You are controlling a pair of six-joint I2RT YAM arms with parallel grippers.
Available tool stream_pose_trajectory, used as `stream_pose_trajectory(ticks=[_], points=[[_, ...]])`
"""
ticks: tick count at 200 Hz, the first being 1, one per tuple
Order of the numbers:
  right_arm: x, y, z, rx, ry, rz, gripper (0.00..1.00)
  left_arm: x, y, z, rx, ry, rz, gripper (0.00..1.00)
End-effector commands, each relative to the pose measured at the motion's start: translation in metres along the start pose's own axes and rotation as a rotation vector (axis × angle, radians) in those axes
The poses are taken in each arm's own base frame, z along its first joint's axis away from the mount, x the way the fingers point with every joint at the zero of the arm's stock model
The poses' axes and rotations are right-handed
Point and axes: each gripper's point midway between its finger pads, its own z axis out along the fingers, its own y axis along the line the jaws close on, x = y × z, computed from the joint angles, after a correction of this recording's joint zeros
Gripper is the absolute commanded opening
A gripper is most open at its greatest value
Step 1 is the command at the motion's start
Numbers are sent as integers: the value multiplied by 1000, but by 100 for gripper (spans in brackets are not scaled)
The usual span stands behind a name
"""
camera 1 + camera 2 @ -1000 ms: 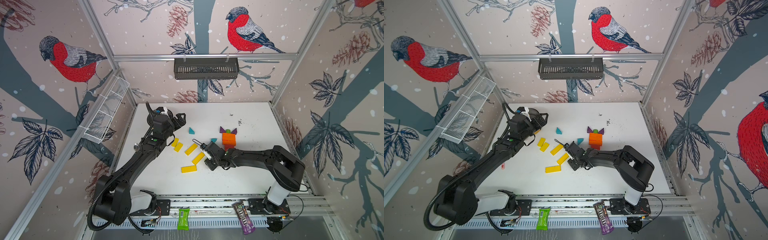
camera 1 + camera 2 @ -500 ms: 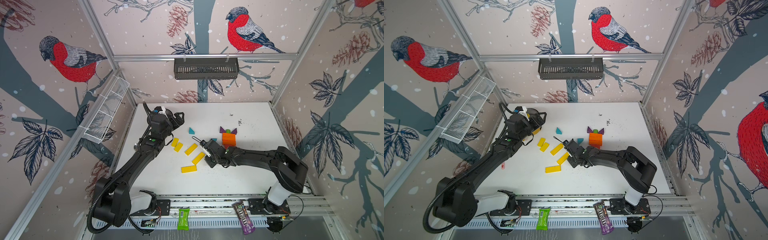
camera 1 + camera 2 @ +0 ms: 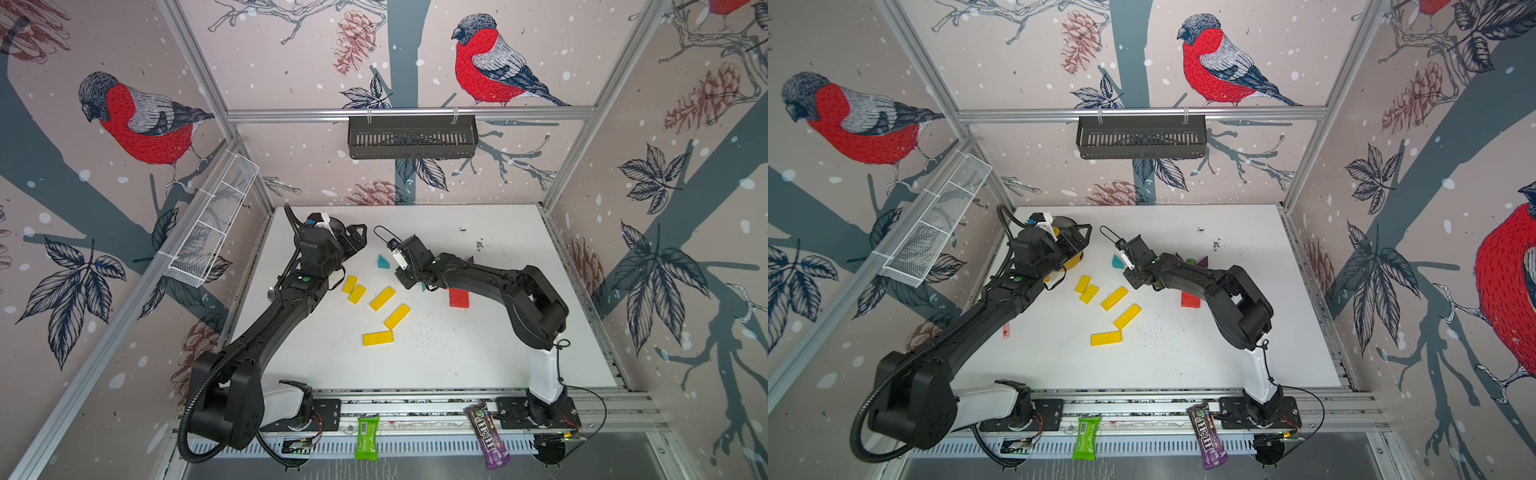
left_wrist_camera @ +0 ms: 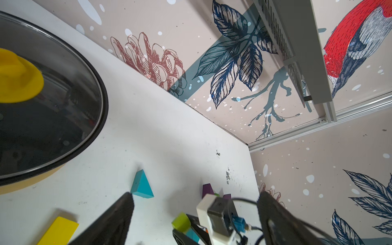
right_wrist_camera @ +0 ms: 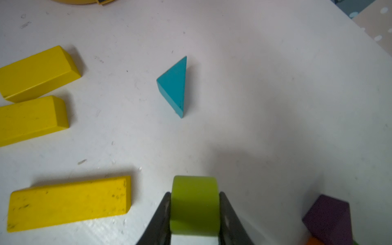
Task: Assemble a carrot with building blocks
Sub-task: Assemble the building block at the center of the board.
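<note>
In both top views the loose stock lies mid-bench [image 3: 457,365]. Five yellow bars [image 3: 382,298] are fanned out, with a teal triangle [image 3: 383,262] just beyond them. Some of the bars touch each other. The carrot seems to be going up under the right arm, where a red block [image 3: 459,298] shows. In a top view purple triangles [image 3: 1202,262] peek out past the arm, likely as leaves. The right gripper [image 3: 406,282] points down between the teal triangle and that build, and the arm hides its load here. The left gripper [image 3: 356,241] hangs by the yellow pot [image 3: 1073,261] in the far corner, probably parked out of the way.

In the left wrist view, the left gripper [image 4: 196,195] has its jaws spread wide, holding and touching nothing. Past them the right gripper [image 4: 184,228] carries a lime-green cube [image 4: 181,221]. The pot's dark lid [image 4: 53,106] looms close by.

In the right wrist view, the right gripper [image 5: 194,212] is pinching the lime-green cube [image 5: 194,207] across two opposite faces, jaws pressed flat against it. That square hold should let the cube go down without twisting. The cube looks raised just off the bench, though the angle is too steep to be sure. The teal triangle [image 5: 174,84] lies ahead, three yellow bars [image 5: 67,203] lie off to one side, and a purple triangle [image 5: 328,218] sits near one jaw.
</note>
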Motion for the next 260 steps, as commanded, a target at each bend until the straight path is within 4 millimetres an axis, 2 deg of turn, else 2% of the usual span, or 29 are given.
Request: stream_pose_trajectory(ticks=[1, 30, 80, 100, 123, 149, 175, 200, 223, 260], points=[[3, -1, 15, -33, 34, -61, 29, -5, -6, 0, 26, -14, -7, 91], [2, -6, 30, -47, 30, -60, 31, -5, -4, 0, 19, -17, -14, 91], [7, 7, 52, -93, 66, -91, 32, -2, -1, 3, 14, -3, -26, 91], [11, 4, 58, -81, 81, -98, 33, -3, -1, 2, 15, -7, -24, 91], [15, 2, 61, -75, 88, -107, 43, -2, 0, 3, 15, -1, -28, 91], [13, -2, 60, -59, 85, -102, 53, 0, 1, 5, 17, 5, -29, 91], [10, -7, 49, -21, 77, -71, 57, -1, 2, 5, 14, 4, -31, 91], [13, -7, 39, 5, 84, -31, 57, 0, 1, 6, 21, 11, -36, 91], [23, -4, 39, 24, 106, -12, 57, 2, -1, 7, 38, 27, -46, 90], [27, -13, 42, 59, 121, 45, 50, 3, -1, 8, 39, 31, -48, 90]])
